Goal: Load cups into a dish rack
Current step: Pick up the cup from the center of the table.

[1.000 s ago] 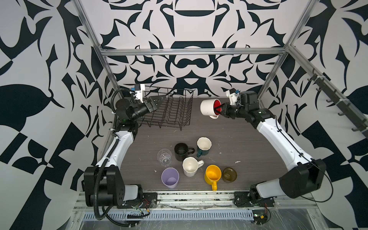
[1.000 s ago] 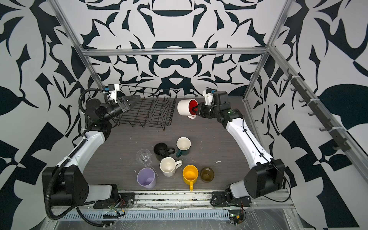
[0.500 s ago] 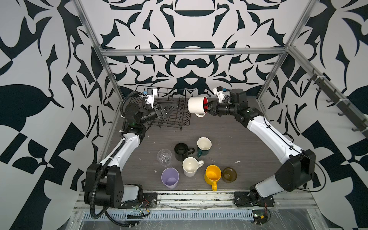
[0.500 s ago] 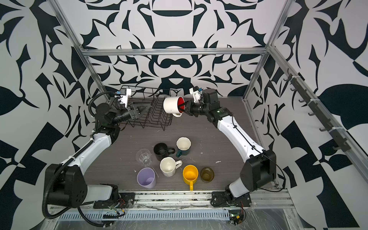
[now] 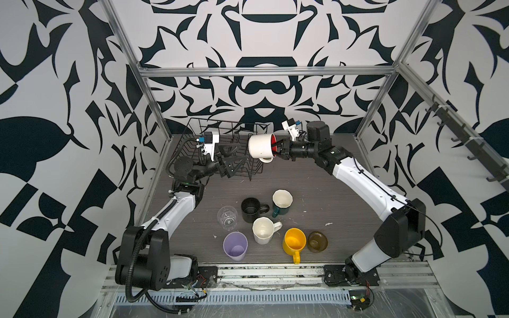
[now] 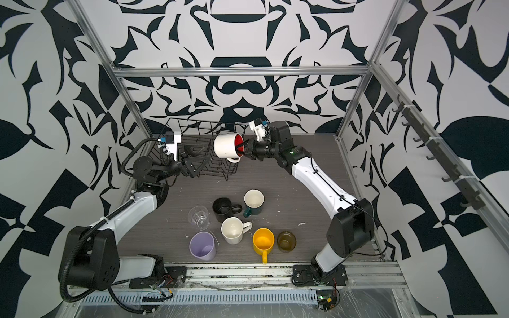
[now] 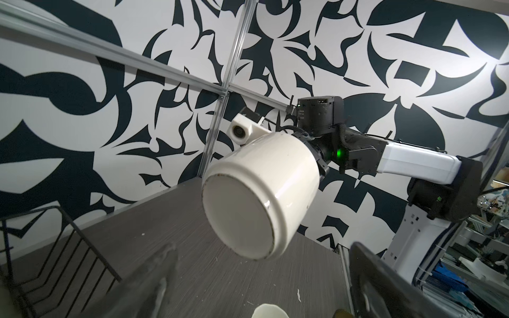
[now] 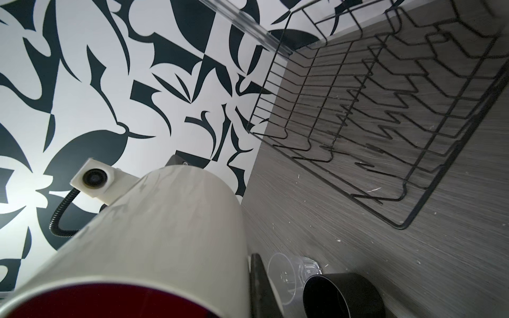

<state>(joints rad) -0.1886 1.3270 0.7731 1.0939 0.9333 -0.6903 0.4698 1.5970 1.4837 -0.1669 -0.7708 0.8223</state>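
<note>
A white mug with a red lining [image 5: 260,148] hangs on its side above the right end of the black wire dish rack [image 5: 228,123]. My right gripper [image 5: 278,148] is shut on its rim, with one finger [image 8: 260,283] lying along the outer wall. In front of the rack, just left of the mug, my left gripper [image 5: 234,162] is open and empty. In the left wrist view the mug's base [image 7: 242,214] faces the spread fingers [image 7: 154,280]. The rack [image 8: 399,110] holds nothing.
On the table nearer the front stand a black mug [image 5: 251,209], a teal mug [image 5: 282,202], a clear glass [image 5: 227,217], a cream mug [image 5: 264,234], a yellow mug [image 5: 294,242], an olive-brown glass [image 5: 317,241] and a lilac tumbler [image 5: 235,246]. Frame posts flank the rack.
My right arm has carried the mug leftward over the rack's right end. My left gripper has swung from the rack's far left to its front, nearer the mug.
</note>
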